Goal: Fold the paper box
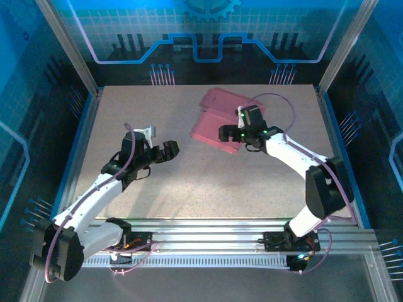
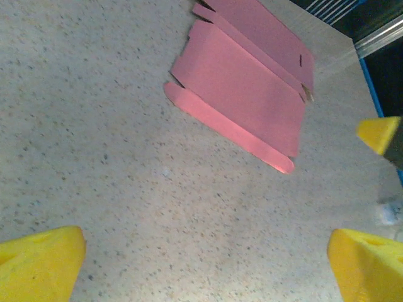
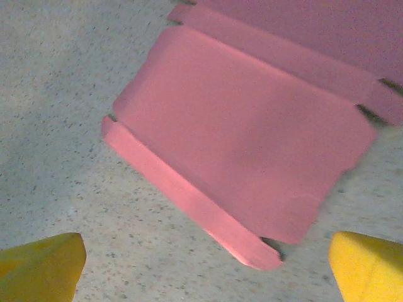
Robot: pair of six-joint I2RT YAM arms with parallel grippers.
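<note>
The box (image 1: 217, 123) lay flat, unfolded, on the table (image 1: 189, 189) toward its far side. The right gripper (image 1: 225, 133) hung over it, jaws wide, holding nothing. The left gripper (image 1: 169, 150) stood apart, likewise wide and empty.

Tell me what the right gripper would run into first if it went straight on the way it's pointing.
Most likely the paper box: its flat pink panel lies straight ahead of the open right gripper, on the table. How far off is unclear.
</note>
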